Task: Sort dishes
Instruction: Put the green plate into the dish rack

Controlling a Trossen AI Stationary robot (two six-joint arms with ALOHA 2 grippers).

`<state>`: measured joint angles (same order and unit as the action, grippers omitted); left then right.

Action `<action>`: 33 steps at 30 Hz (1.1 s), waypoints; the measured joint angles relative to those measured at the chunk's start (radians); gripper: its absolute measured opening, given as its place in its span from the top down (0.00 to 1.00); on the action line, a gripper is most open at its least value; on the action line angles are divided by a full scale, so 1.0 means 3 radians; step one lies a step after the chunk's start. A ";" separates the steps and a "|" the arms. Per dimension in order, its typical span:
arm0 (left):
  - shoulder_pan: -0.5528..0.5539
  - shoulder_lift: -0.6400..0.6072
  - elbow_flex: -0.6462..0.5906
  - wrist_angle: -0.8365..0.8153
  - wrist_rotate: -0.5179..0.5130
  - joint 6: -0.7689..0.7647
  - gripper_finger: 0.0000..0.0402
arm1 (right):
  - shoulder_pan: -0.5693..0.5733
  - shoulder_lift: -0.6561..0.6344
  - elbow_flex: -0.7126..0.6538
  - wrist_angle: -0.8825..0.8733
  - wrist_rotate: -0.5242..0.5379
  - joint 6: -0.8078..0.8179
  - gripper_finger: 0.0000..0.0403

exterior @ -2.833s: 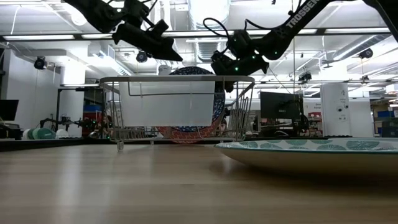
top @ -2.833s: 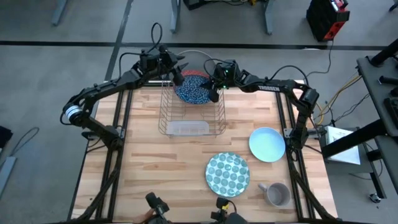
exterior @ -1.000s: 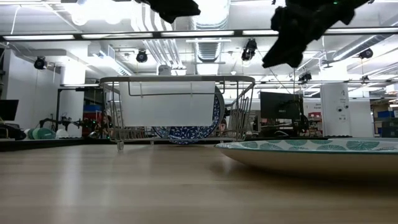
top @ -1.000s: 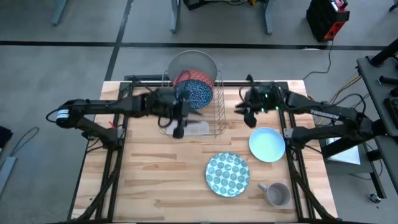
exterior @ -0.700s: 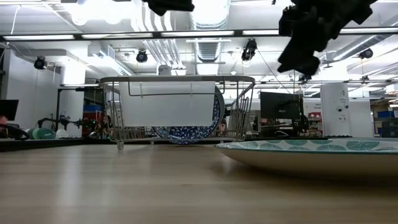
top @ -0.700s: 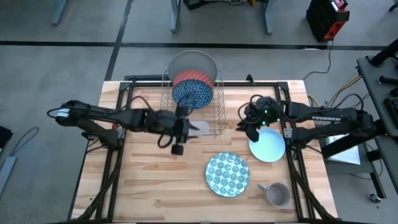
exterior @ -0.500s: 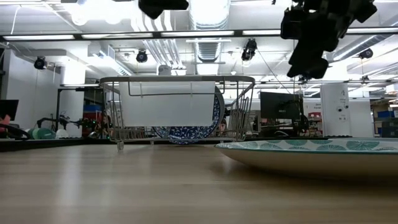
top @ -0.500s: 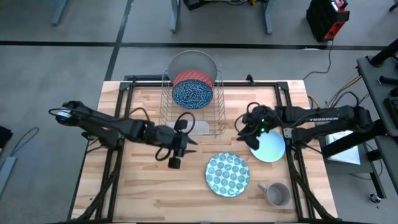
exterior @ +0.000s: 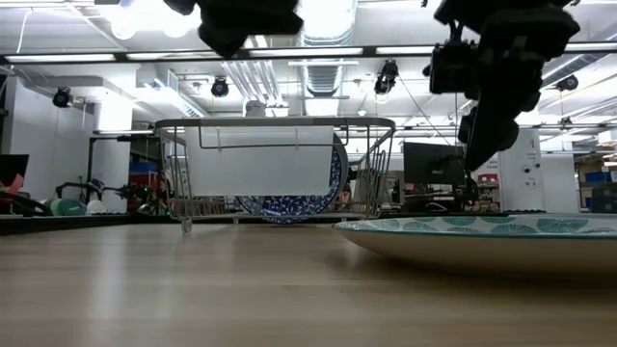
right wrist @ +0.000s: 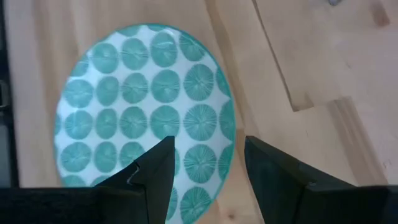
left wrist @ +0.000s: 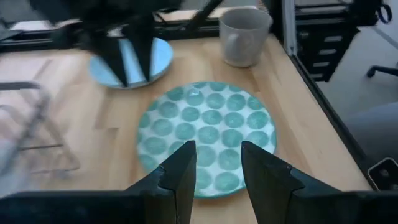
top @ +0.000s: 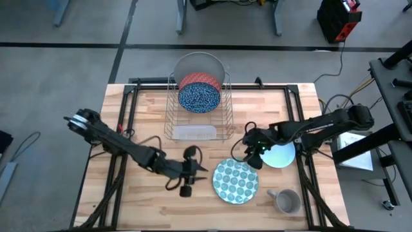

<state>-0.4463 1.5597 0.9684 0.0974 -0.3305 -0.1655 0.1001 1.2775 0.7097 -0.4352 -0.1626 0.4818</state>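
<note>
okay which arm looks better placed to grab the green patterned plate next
Probably the right. The right gripper hangs open over the green patterned plate, at its rim; the left gripper, also open, faces the plate from beside it.

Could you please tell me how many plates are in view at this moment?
5: a grey plate, red plate and blue plate standing in the wire rack; a teal-dotted plate and a light-blue plate flat on the table. None appears hidden.
</note>
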 joint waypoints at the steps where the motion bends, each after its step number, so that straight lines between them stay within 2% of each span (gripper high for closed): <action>1: -0.0021 0.0111 0.0000 0.0130 -0.0002 0.0020 0.71 | 0.0001 0.0039 0.0000 0.0015 0.0002 0.0017 0.54; 6: -0.0080 0.0599 -0.0001 0.0646 -0.0006 0.0032 0.71 | 0.0003 0.0237 0.0000 0.0014 0.0021 0.0030 0.53; 12: -0.0082 0.0908 0.0004 0.0897 -0.0017 -0.0134 0.71 | 0.0024 0.0435 -0.0003 0.0024 0.0026 0.0055 0.53; 23: -0.0092 0.1587 0.0469 0.0735 -0.0037 -0.0236 0.71 | 0.0036 0.0786 -0.0006 0.0165 0.0028 0.0078 0.52; 28: -0.0094 0.1720 0.0553 0.0640 0.0000 -0.0309 0.71 | 0.0041 0.0889 -0.0006 0.0259 -0.0014 0.0085 0.53; 33: -0.0094 0.1759 0.0516 0.0689 0.0003 -0.0540 0.71 | 0.0044 0.0980 -0.0015 0.0655 -0.0332 0.0093 0.52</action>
<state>-0.4744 2.0873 1.1231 0.3040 -0.3296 -0.3276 0.1133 1.5714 0.7051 -0.2386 -0.2622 0.5098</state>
